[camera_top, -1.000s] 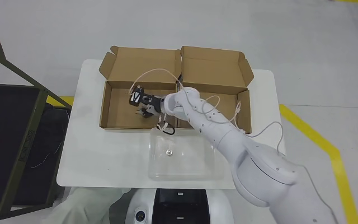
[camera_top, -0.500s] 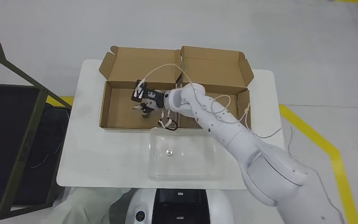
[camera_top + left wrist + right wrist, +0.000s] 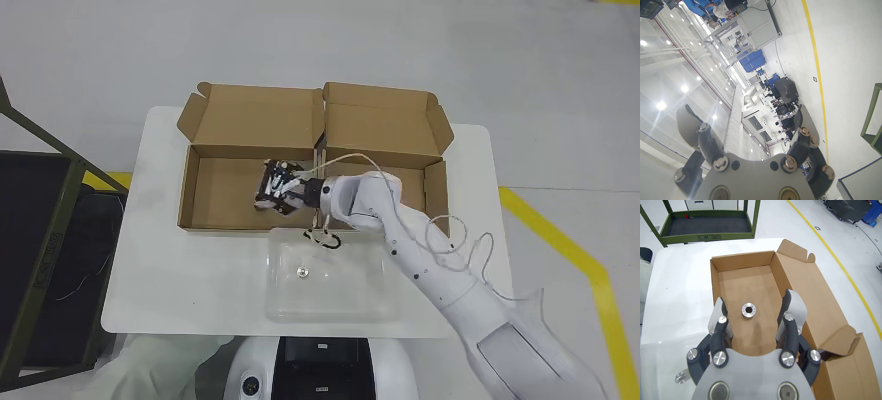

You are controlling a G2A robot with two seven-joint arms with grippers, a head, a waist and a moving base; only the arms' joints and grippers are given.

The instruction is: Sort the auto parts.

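My right gripper [image 3: 755,300] hangs open over the left cardboard box [image 3: 745,283], with nothing between its fingers. A silver metal ring [image 3: 748,310] lies flat on that box's floor, just ahead of the fingertips and apart from them. From above, the right gripper [image 3: 280,188] sits over the right half of the left box [image 3: 215,195]. A small round metal part [image 3: 303,269] lies in the clear plastic tray [image 3: 340,300] near the table's front edge; the same part [image 3: 680,378] appears beside the wrist. My left gripper [image 3: 743,113] is open, holds nothing and points sideways into the room.
A second open cardboard box [image 3: 400,130] stands right of the first, their flaps folded back. The white table [image 3: 160,270] has bare room to the left of the tray. A green cart [image 3: 706,236] stands on the floor beyond the table.
My right gripper has shifted to the right inside the left box, from its middle toward the wall shared with the other box. The arm has drawn back with it.
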